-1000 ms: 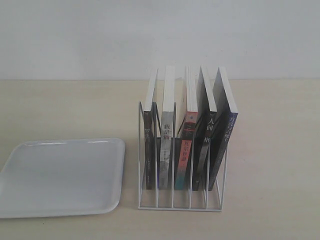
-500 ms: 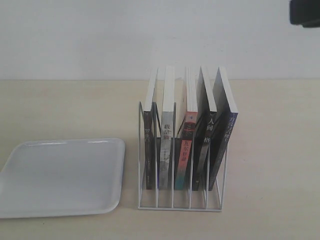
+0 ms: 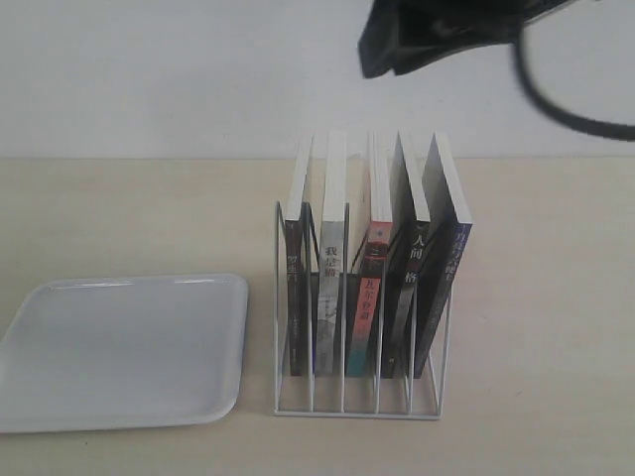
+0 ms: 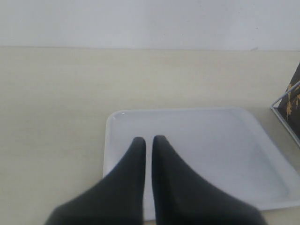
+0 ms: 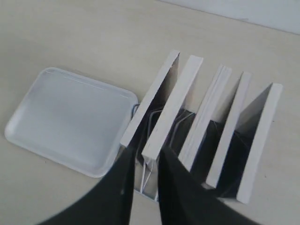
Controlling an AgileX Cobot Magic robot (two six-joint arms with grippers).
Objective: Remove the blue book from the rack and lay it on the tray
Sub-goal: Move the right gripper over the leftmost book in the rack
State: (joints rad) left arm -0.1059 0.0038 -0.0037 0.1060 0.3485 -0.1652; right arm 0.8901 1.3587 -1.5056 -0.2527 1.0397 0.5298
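Exterior view: blue book [image 3: 454,263] stands below the right tool [image 3: 389,55].

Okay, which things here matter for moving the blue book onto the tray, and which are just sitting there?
For the job: blue book, rightmost in the rack in the exterior view; wire rack; white tray; right claw above the books.
Just there: four other books in the rack.

Smooth, glossy white plastic tray [image 3: 129,347]; thin white-coated wire rack [image 3: 275,327]; matt, pale wood-grain surface [image 3: 119,218]. The blue book [image 3: 451,268] shows matt white paper edges. Fingers [image 4: 136,187] look matt black.
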